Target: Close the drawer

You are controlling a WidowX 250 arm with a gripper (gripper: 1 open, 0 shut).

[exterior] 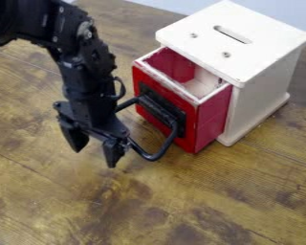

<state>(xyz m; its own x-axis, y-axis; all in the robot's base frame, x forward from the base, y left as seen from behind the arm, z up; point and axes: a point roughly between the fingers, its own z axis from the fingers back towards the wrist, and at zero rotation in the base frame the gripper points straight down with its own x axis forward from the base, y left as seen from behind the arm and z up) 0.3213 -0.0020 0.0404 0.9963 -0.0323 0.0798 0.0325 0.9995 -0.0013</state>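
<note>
A black robot gripper, its two fingertips pointing down and spread apart with a gap between them, hovers at the left of the frame beside a partly open red drawer. The gripper holds nothing between its fingertips. The drawer, at the center of the frame, juts out from a cream-white cabinet that fills the upper right, its red front panel facing the lower left. A large, black, rounded handle loops out from that panel toward the gripper, the handle's lower bend just beside the fingers. The drawer's open top shows a red inner wall and a pale interior. A slot and two small round metallic spots mark the cabinet's top. Both stand on a brown wood-grain tabletop, a pale surface running along the top edge.
</note>
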